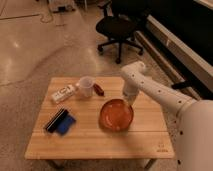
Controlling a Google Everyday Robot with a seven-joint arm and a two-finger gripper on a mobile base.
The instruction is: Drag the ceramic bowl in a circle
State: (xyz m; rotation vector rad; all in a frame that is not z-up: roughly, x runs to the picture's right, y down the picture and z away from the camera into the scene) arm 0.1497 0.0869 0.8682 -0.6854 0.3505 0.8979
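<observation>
One glossy orange-red ceramic bowl (pixel 116 114) is sitting right of the white cup (pixel 86 87) on the wooden table (pixel 100 140); the gripper (pixel 129 103), jaws clenched, is gripping its far rim. Judging by looks, it's heavy, slick, breakable.

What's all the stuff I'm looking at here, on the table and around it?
bowl: one, orange-red, right of the table's middle
cup: one, white, at the back of the table
small red thing: one, red, just right of the cup
packet: one, white with dark print, back left, beside the cup
flat blue and black thing: one, front left of the table
table: one, pale wood, on the speckled floor
office chair: one, black, behind the table
arm: one, white, reaching in from the right
gripper: one, white, shut, at the bowl's back right rim
</observation>
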